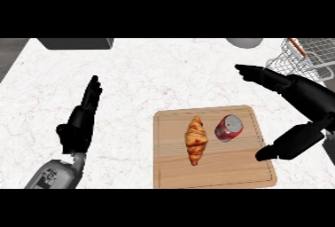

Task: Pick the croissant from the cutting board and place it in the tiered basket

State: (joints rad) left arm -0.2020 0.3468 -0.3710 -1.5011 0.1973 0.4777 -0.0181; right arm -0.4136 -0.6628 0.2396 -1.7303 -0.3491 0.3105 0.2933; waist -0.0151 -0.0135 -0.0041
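A golden-brown croissant [196, 139] lies lengthwise on the wooden cutting board [216, 175], left of its middle. The wire tiered basket [302, 57] stands at the counter's far right, partly cut off by the view's edge. My right hand [302, 95] hovers at the right, above and beside the board's right edge, open, its fingers pointing left and its thumb hanging down near the board's corner; it holds nothing. My left hand [79, 122] rests open at the left, fingers up, away from the board.
A red can [228, 128] stands upright on the board just right of the croissant. A dark grey box [75, 43] and a grey round object [244, 42] sit at the counter's far edge.
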